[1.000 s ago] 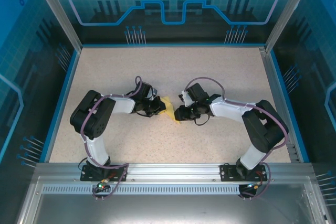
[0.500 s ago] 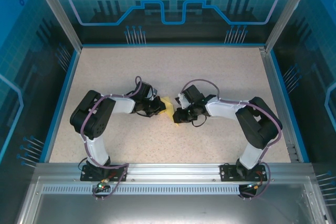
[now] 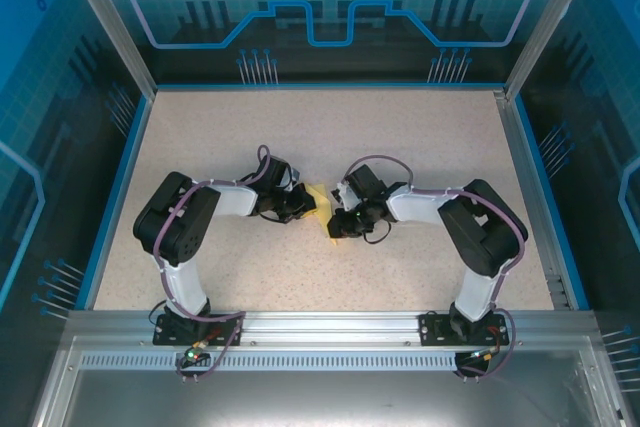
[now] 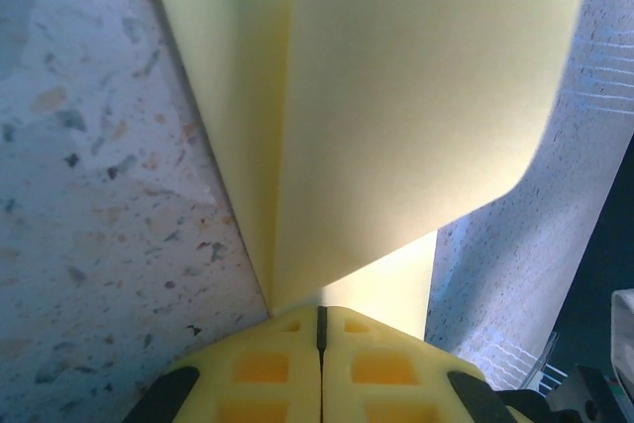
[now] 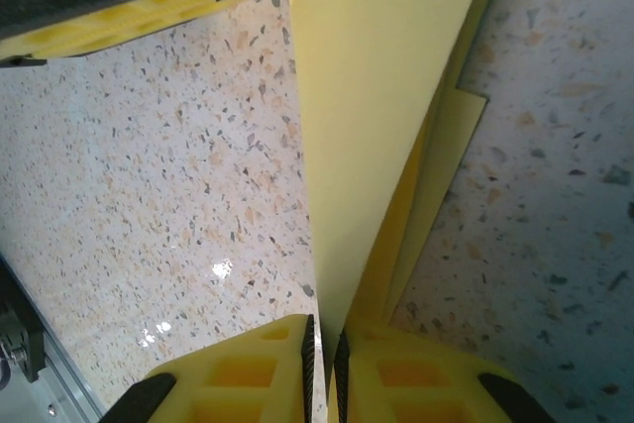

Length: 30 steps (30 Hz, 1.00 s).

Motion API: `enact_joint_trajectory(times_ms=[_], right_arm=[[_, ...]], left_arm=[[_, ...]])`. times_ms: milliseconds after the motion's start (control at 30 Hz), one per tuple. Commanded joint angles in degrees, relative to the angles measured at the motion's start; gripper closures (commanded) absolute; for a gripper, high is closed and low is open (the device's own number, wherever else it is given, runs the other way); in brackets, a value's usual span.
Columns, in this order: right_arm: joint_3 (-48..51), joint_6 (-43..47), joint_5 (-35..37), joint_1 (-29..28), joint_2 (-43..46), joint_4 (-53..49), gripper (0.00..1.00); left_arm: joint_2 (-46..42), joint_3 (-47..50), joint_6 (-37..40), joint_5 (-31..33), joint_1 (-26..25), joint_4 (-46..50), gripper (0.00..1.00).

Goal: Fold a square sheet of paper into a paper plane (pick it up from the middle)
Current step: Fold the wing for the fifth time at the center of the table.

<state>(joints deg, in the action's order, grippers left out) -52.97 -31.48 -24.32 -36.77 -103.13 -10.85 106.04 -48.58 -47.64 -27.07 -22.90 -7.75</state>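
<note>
We see the square sheet of paper point(image 3: 320, 197) mid-table point(image 3: 300, 127), between the two arms, already creased into a narrow folded shape and partly lifted off the surface. Left gripper point(image 4: 319, 316) pressed together, pinching one end of the fold, with paper fanning up from its pads. Right gripper point(image 5: 324, 329) almost closed, pinching the opposite end, stacked layers running out from between its pads. Handling, our call: very light, thin, floppy, holds a crease easily, and likely tears if the arms pull apart. Layers probably slide on each other and on the smooth pads. Best hold we judge is on the crease line, where layers stack and are stiffest, near the ends, not on the loose curling flap seen from the left wrist. Keep the pull gentle, both grippers moving together
</note>
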Motion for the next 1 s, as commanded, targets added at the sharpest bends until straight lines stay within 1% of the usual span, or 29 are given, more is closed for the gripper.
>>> enact_joint_trajectory(times_ms=[0,100,200,267,433,600,667,733,833,967], right_arm=[[0.8,-1.1,-2.4,-0.8,-0.7,1.0,0.84],[0.9,-1.8,-1.7,-0.4,1.8,1.7,0.83],[0.9,-2.5,1.6,0.0,4.3,1.2,0.81],[0.2,-2.4,3.0,0.2,4.3,0.2,0.8],[-0.8,-3.6,1.3,0.1,1.8,1.0,0.8],[-0.2,-5.6,0.7,0.2,1.8,2.3,0.8],[0.0,-6.8,0.7,0.4,2.2,2.8,0.75],[0.3,-7.8,0.8,0.9,2.7,3.2,0.74],[0.5,-8.8,1.5,1.5,3.3,3.0,0.74],[0.0,-9.1,1.1,1.6,3.0,2.7,0.79]], left_arm=[[0.6,0.7,0.5,1.5,-0.3,4.4,0.92],[0.5,0.8,0.6,1.5,-0.3,4.5,0.92],[0.4,0.7,0.7,1.4,-0.3,4.5,0.92],[0.4,0.7,0.6,1.4,-0.3,4.4,0.92],[0.4,0.7,0.7,1.4,-0.3,4.4,0.92],[0.3,0.8,0.7,1.2,-0.2,4.4,0.92],[0.3,0.9,0.6,1.4,-0.3,4.4,0.92],[0.3,0.9,0.7,1.3,-0.2,4.4,0.92],[0.3,0.9,0.7,1.4,-0.3,4.2,0.92],[0.5,1.0,0.6,1.3,-0.3,4.2,0.92]])
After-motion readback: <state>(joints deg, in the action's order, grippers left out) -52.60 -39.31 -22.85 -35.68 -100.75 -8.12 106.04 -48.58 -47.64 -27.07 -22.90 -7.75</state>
